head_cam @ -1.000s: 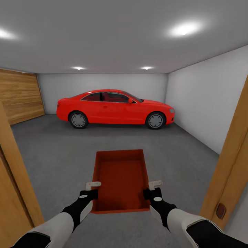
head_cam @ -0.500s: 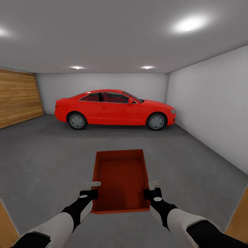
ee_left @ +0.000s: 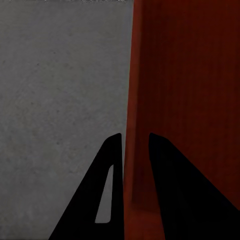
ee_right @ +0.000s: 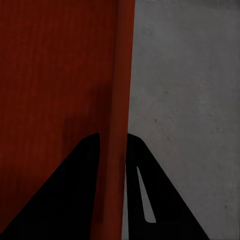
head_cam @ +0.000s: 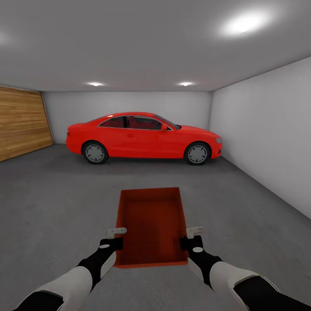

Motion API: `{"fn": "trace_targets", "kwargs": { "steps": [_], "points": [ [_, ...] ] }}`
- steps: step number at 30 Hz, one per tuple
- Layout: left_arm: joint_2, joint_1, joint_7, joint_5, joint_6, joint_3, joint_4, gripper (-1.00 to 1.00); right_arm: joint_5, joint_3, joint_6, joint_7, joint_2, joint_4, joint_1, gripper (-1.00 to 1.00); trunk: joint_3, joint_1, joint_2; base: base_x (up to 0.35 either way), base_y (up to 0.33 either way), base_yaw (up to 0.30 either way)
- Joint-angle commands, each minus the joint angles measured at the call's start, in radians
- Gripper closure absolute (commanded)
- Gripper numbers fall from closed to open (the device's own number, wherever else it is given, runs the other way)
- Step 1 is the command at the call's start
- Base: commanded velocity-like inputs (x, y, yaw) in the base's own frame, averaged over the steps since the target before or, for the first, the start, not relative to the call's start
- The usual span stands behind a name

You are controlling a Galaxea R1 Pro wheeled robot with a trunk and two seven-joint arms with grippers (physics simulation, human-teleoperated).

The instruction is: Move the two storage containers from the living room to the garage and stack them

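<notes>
Transport is the step in hand: 1 orange-red storage container [head_cam: 151,224] is carried low in front of the robot, inside the garage, above the dark grey concrete floor [head_cam: 56,194]. The left gripper [head_cam: 115,237] is clamped on the left wall of the container near its close end, with 1 finger on each side of the wall, and the right gripper [head_cam: 190,236] grips the right wall in the same way. A red car [head_cam: 144,137] is parked well ahead, with a wooden panelled door [head_cam: 21,127] at the left. I judge that the next move asks to choose a free place on the floor, lower both arms together so the container stays level, and release it only when the bottom rests on the concrete.
</notes>
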Motion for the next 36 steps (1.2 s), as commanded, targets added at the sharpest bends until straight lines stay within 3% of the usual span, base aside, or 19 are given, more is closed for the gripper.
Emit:
{"fn": "trace_targets", "kwargs": {
  "steps": [1, 36],
  "points": [
    [0.040, -0.001, 0.035, -0.012, -0.034, 0.030, -0.004, 1.00, -0.023, -0.041, -0.007, -0.006, -0.006, 0.015, -0.001, 1.00, -0.002, 0.001, -0.001, 0.321, 0.000, 0.000],
    [0.040, -0.001, 0.035, -0.012, -0.034, 0.030, -0.003, 1.00, -0.023, -0.041, -0.007, -0.006, -0.006, 0.015, -0.001, 1.00, -0.002, 0.001, -0.001, 0.321, 0.000, 0.000]
  ]
}}
